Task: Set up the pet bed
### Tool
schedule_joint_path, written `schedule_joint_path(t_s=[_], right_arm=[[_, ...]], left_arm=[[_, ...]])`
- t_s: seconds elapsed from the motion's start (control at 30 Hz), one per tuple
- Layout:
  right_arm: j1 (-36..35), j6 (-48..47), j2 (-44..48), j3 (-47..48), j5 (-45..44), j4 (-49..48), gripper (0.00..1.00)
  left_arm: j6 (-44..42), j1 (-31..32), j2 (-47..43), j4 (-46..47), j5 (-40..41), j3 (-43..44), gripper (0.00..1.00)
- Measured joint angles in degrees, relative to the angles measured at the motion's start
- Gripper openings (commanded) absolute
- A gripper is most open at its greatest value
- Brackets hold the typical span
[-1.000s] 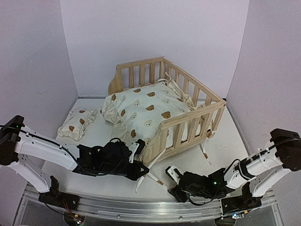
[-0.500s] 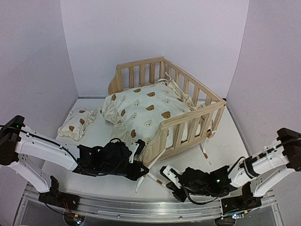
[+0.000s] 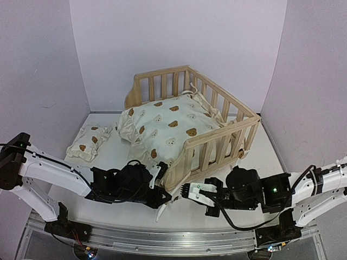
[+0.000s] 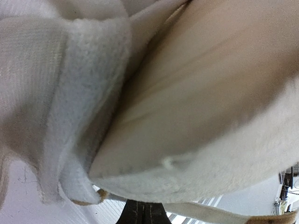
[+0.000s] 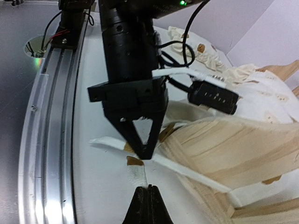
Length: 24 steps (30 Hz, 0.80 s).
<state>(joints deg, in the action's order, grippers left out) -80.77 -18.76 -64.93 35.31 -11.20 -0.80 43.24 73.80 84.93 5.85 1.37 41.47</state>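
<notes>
Right hand [image 3: 186, 190] slid leftward — shut, near tie [image 3: 161, 213]

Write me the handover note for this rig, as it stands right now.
Left gripper: shut, tips on a cushion tie at the frame's near corner. Whether it actually pinches the tie is unclear.
Right gripper: shut, raised, near a tie end, nothing visibly held.
Frame stands mid-table. The cushion lies in it, spilling out the open near-left side. The pillow lies on the table, left of the frame.
Done: cushion in frame.
Left: straighten cushion, probably fasten ties, put pillow in.
</notes>
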Motion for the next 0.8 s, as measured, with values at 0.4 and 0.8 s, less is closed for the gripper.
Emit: schedule_joint_path(t_s=[0.4,0.8], right_arm=[[2.8,-7.91,-15.47,3.74,-10.78,-20.26,0.0],[9.4,-16.81,-15.58,2.58,-0.48,-18.8,0.0]], left_arm=[[-0.48,-0.09,-1.01,-0.15,-2.58,-0.07,0.0],[-4.5,-0.09,-7.06,-0.28,-6.49,-1.42,0.0]])
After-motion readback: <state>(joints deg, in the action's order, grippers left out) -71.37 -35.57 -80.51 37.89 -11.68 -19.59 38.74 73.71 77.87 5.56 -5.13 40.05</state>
